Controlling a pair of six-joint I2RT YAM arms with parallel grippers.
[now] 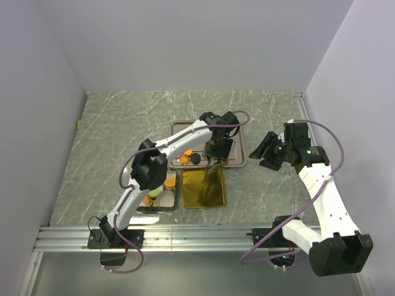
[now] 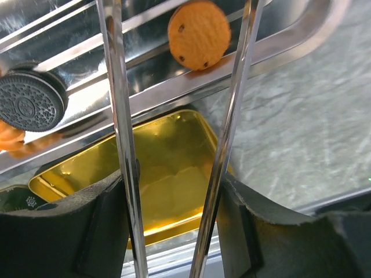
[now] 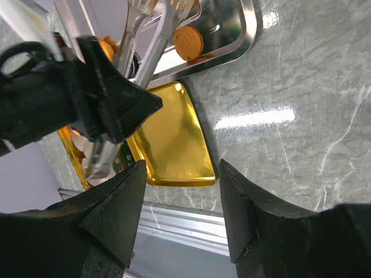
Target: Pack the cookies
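My left gripper (image 1: 217, 148) is closing on a pair of metal tongs (image 2: 119, 116), whose two arms run up between its fingers (image 2: 69, 231). The tongs' arms stand apart over the silver tray (image 2: 290, 40). An orange cookie (image 2: 199, 35) lies in the tray between them, close to the right arm; I cannot tell whether it is touched. A black cookie (image 2: 30, 104) lies further left in the tray, beside more orange ones (image 1: 185, 154). My right gripper (image 3: 182, 214) hangs open with nothing in it, right of the tray (image 1: 271, 151).
An empty gold tin (image 1: 202, 188) lies just in front of the silver tray. To its left is a second container (image 1: 162, 196) holding orange and green pieces. The aluminium rail (image 1: 203, 234) runs along the near table edge. White walls enclose the table.
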